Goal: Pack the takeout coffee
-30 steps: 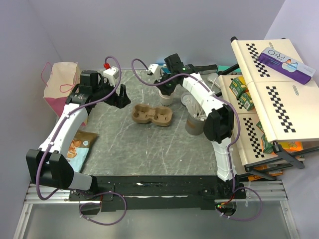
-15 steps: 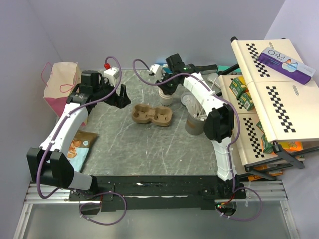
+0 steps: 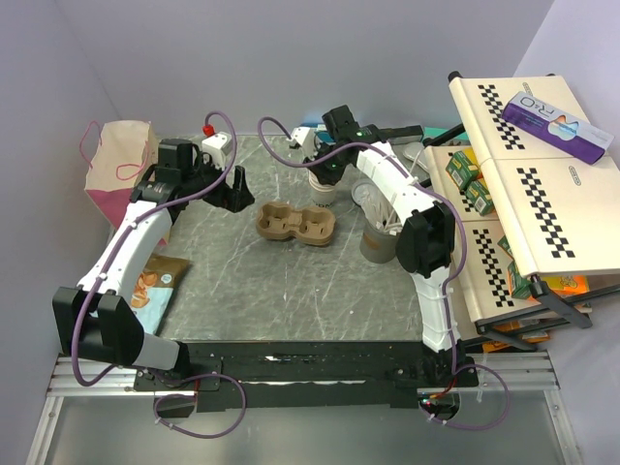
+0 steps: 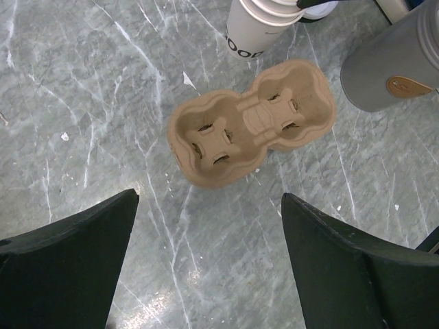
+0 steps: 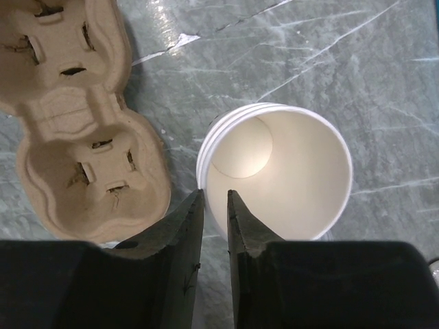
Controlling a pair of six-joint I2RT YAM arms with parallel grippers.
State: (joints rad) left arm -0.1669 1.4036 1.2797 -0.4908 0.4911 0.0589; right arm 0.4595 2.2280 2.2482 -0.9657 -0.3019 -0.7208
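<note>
Camera above: paper cup (image 3: pixel 323 191) stands upright on the counter (image 3: pixel 291 281), just behind the cardboard tray (image 3: pixel 296 225), with the right claw (image 3: pixel 318 172) at its rim. Left claw (image 3: pixel 232 189) hangs released, left of the tray.

Left wrist view: its fingers (image 4: pixel 68 253) stand wide apart, short of the cardboard tray (image 4: pixel 250 123).

Right wrist view: right claw (image 5: pixel 215 199) straddles the near wall of the paper cup (image 5: pixel 302 178), one finger inside, one outside; whether it presses I cannot tell.

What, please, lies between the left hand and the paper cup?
The brown cardboard tray lies between the left hand and the paper cup, as the left wrist view shows.
</note>
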